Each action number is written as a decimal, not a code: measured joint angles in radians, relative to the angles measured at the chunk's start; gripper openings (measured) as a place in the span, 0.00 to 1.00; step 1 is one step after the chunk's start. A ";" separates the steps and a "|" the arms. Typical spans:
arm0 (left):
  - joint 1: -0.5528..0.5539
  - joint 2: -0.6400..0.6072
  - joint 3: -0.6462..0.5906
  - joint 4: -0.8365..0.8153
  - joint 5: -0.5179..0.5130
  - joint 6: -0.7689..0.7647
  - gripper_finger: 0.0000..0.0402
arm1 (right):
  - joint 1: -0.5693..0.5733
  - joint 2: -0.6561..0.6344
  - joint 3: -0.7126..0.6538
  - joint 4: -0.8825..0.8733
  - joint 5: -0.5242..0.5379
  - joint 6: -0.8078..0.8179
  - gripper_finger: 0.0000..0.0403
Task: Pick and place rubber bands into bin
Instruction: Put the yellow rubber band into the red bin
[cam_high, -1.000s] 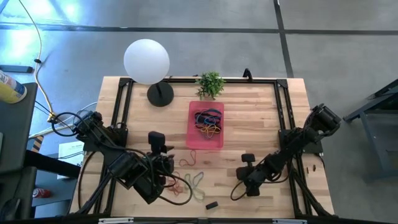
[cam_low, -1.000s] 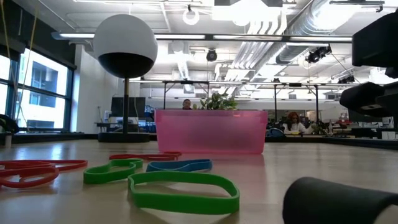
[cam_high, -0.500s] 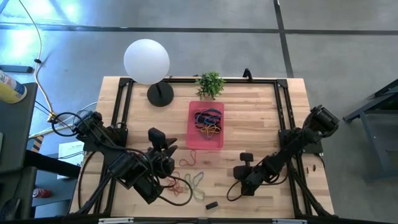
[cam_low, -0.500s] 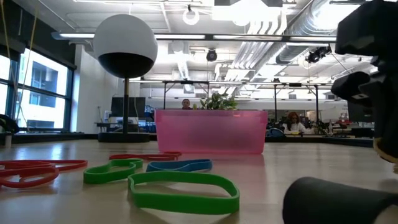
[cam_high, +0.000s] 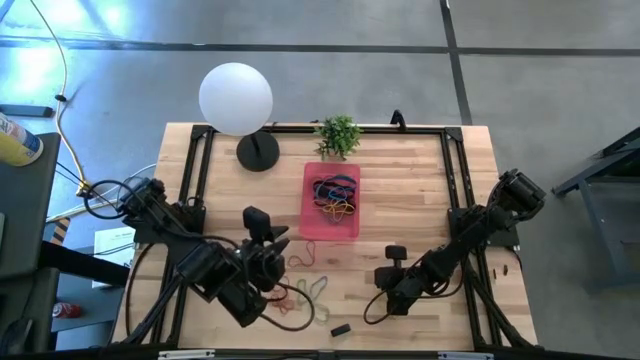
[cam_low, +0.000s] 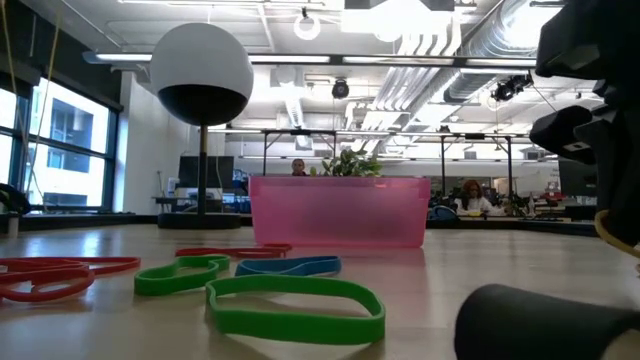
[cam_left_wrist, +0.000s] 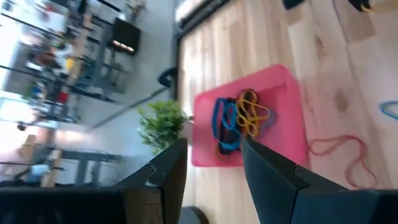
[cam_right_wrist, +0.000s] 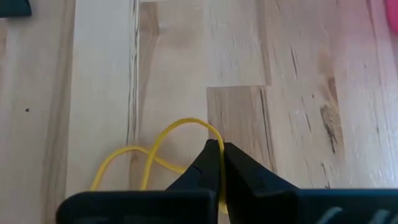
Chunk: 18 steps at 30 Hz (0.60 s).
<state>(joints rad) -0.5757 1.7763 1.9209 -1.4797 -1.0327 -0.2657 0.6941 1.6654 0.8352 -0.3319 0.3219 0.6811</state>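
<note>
Fingers of my right claw (cam_right_wrist: 217, 152) are pressed together, pinching a yellow band (cam_right_wrist: 146, 155) whose loops hang just above the wood beside the tips. Seen from above, that claw (cam_high: 383, 300) is held a little above the table (cam_high: 420, 190) near its front edge, off to the right of the bin (cam_high: 331, 201) and closer to the front than the bin is.

My left claw (cam_left_wrist: 211, 165) has its fingers apart with nothing between them; it points toward the bin (cam_left_wrist: 249, 118) from the bin's front left, hanging above the table (cam_left_wrist: 323, 56).

Inside the bin lie several bands (cam_high: 333, 195), blue, yellow, black and red, bunched in its middle. Loose bands (cam_high: 300, 290) remain on the wood in front of the bin, between my two claws: red ones, green ones and a blue one (cam_low: 287, 266). A small black block (cam_high: 341, 329) rests near the table's front edge. Behind the bin stands a little plant (cam_high: 338, 133), and to the bin's rear left a white globe lamp (cam_high: 236, 98).
</note>
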 joint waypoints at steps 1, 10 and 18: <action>0.009 0.000 0.000 0.000 0.023 0.000 0.36 | 0.000 0.000 0.001 -0.002 -0.002 0.000 0.00; 0.085 0.010 -0.001 -0.004 0.153 0.000 0.36 | 0.000 -0.001 0.002 -0.005 -0.002 -0.003 0.00; 0.092 0.013 -0.001 -0.004 0.151 0.012 0.35 | 0.000 -0.002 0.002 -0.005 0.007 0.003 0.00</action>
<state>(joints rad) -0.4839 1.7893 1.9202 -1.4837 -0.8818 -0.2535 0.6941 1.6636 0.8371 -0.3367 0.3286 0.6838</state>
